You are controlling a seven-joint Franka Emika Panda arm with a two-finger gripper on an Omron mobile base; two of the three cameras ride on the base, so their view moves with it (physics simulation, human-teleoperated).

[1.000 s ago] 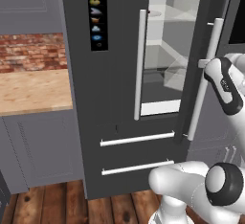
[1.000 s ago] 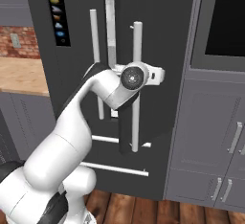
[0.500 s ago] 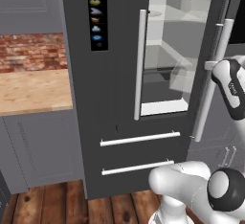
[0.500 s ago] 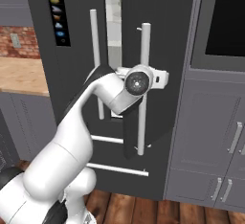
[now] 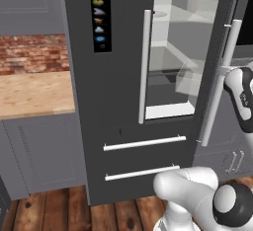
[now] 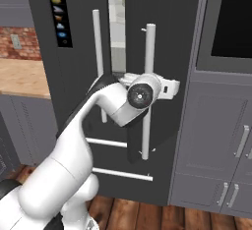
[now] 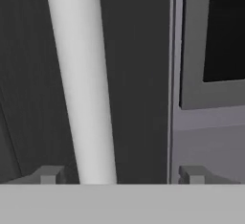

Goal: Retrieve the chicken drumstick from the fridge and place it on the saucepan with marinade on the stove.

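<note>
The tall dark grey fridge [image 5: 118,77] fills the middle, its right door swung partly out and showing white shelves [image 5: 170,52] inside. My gripper [image 6: 156,84] sits at the right door's long silver handle [image 6: 147,52]. In the hand view the handle [image 7: 83,74] runs between my spread fingertips [image 7: 48,174], nearer the left one, and the gripper [image 7: 119,174] is open. I cannot make out the chicken drumstick on the shelves. The saucepan, marinade and stove are out of view.
The left door's handle [image 5: 144,67] and the two lower drawers [image 5: 143,143] stay shut. A wooden counter [image 5: 29,92] with a brick wall lies to the left. Grey cabinets [image 6: 211,135] and a black oven window [image 6: 231,27] stand close on the right.
The right fridge door has swung further out with my hand at its handle, so the gap onto the white interior is wider.
</note>
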